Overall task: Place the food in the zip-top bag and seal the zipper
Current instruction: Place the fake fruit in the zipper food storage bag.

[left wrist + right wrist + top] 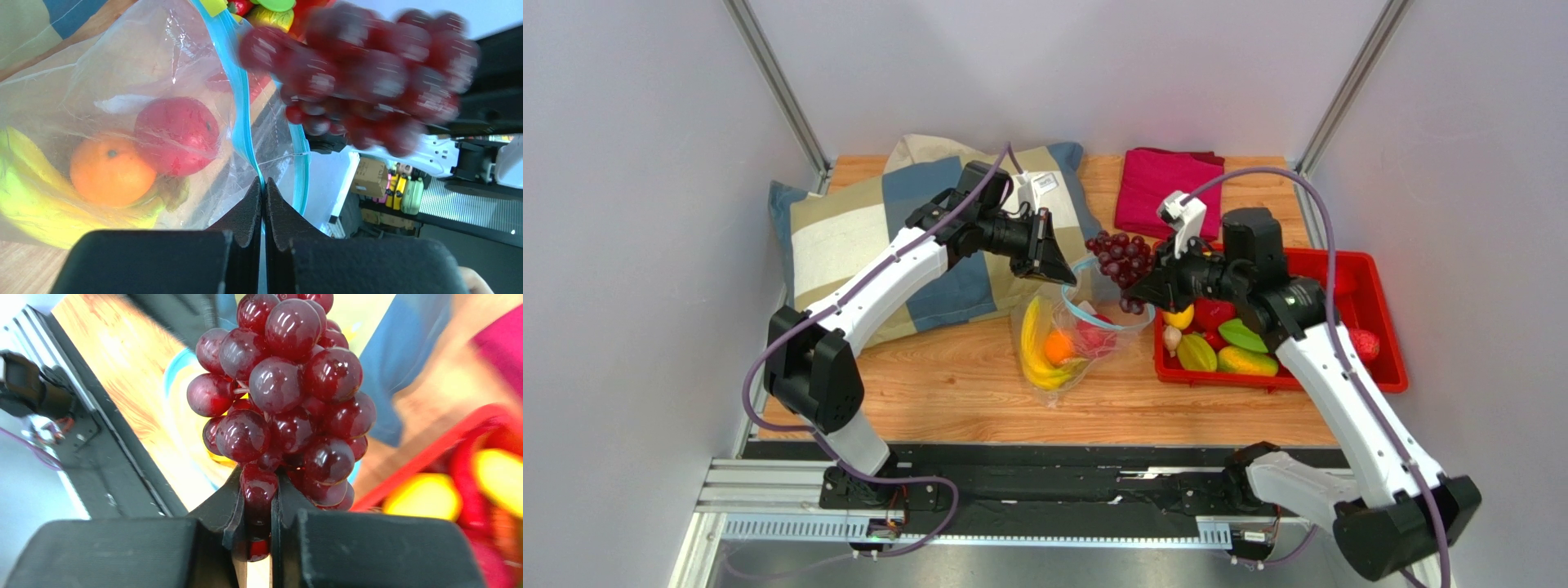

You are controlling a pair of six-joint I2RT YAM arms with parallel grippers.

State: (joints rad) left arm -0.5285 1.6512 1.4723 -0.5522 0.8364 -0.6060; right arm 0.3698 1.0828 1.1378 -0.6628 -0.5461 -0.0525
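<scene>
- Table [940, 380]: wooden top. A checkered cushion [854, 239] lies at far left and a magenta cloth [1161, 184] at far centre-right.
- Red tray [1259, 382]: at right. It contains a green mango [1243, 335], a yellow-green mango [1195, 353] and other pieces, among them a star fruit, a lemon, a garlic bulb and red fruits.
- Zip-top bag [153, 73]: clear, at table centre between cushion and tray, mouth held up and open.
- My left gripper [264, 184]: fingers pressed together, pinching the teal zipper [240, 122] at the bag's mouth edge.
- My right gripper [258, 496]: narrow, clamped on the lowest berries of the grapes [285, 398].
- Grapes: dark red bunch, in the air, near the bag's mouth on its tray side.
- Banana bunch [1036, 355]: inside the bag, along its left side.
- Apple [177, 135]: red, inside the bag, touching the orange piece [110, 171].
</scene>
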